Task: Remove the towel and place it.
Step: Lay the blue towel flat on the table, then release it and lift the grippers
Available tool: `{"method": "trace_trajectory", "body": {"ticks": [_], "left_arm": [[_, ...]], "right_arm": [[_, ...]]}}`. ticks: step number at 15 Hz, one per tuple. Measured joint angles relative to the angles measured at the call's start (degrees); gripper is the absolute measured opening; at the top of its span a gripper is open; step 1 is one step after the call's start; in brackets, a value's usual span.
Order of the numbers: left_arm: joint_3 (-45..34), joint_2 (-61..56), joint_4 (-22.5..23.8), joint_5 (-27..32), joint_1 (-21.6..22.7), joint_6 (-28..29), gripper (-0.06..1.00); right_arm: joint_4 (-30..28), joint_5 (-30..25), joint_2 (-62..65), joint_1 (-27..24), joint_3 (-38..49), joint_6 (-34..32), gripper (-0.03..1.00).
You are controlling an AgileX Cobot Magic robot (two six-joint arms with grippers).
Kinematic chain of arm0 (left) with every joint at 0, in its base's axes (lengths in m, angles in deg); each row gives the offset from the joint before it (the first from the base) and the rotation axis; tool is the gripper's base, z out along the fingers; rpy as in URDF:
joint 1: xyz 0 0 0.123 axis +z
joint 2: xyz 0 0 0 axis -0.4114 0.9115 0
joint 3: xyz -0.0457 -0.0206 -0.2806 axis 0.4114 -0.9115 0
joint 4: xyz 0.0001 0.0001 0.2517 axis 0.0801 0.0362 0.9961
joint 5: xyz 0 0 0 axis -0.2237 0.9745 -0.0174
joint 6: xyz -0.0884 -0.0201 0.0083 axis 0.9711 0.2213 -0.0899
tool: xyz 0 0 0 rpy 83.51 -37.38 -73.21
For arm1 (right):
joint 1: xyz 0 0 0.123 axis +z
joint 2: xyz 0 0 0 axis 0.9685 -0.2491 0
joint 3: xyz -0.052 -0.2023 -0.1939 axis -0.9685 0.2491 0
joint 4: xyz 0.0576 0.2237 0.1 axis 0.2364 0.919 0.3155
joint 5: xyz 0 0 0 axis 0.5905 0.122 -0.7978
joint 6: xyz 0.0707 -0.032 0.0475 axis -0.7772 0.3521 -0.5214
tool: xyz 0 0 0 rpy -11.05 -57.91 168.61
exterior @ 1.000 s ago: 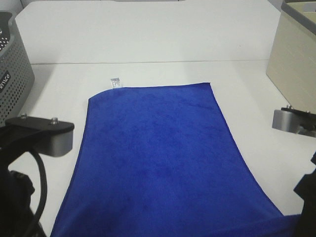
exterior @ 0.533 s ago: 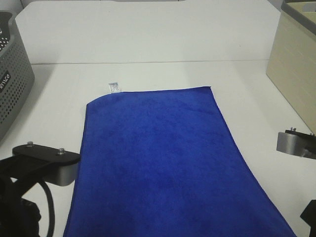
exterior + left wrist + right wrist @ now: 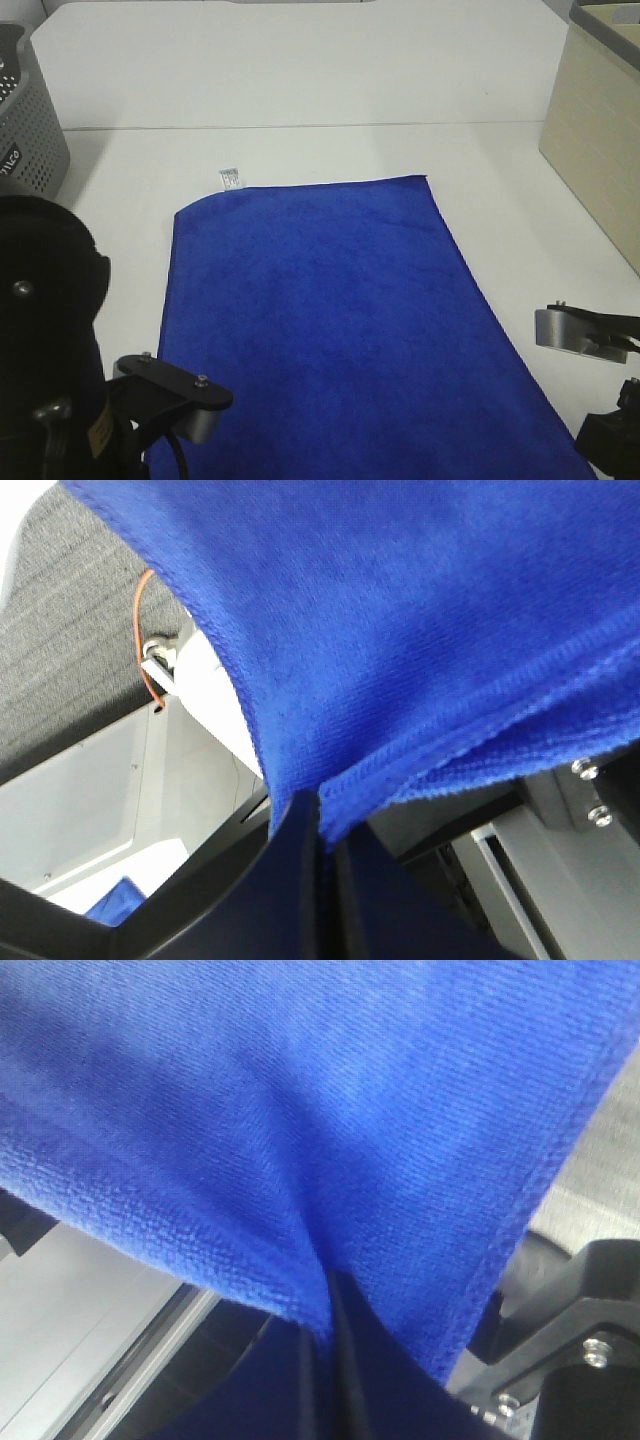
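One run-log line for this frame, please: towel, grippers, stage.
towel: far part flat on table | left gripper: shut on towel edge | right gripper: shut on towel edge | stage: gripped, not yet placed

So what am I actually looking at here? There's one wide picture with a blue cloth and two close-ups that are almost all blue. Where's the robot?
It is a robot with two arms, each ending in a two-fingered gripper. The wide picture comes from a camera mounted high, looking down on a white table. Spread over it is a large blue towel with a small white tag at its far left corner. A grey perforated basket stands at the left edge and a beige box at the right. The dark shapes in the bottom corners are the left arm and the right arm. The two close-ups come from cameras on the wrists. They show the left gripper and the right gripper, each shut on an edge of the towel.
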Motion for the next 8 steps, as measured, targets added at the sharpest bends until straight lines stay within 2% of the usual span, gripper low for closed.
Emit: {"method": "trace_trajectory", "body": {"ticks": [3, 5, 8], "left_arm": [[1.4, 6.1, -2.8, -0.2, 0.0, -5.8, 0.00], [2.4, 7.5, -2.8, 0.3, 0.1, -6.9, 0.00], [5.4, 11.5, -3.3, 1.9, 3.0, -11.1, 0.00]], "right_arm": [[-1.0, 0.1, -6.1, 0.0, -0.1, -1.2, 0.00], [-1.4, 0.2, -7.7, 0.0, -0.1, -1.4, 0.00], [-2.6, 0.2, -11.7, 0.0, -0.2, -2.3, 0.00]]}}
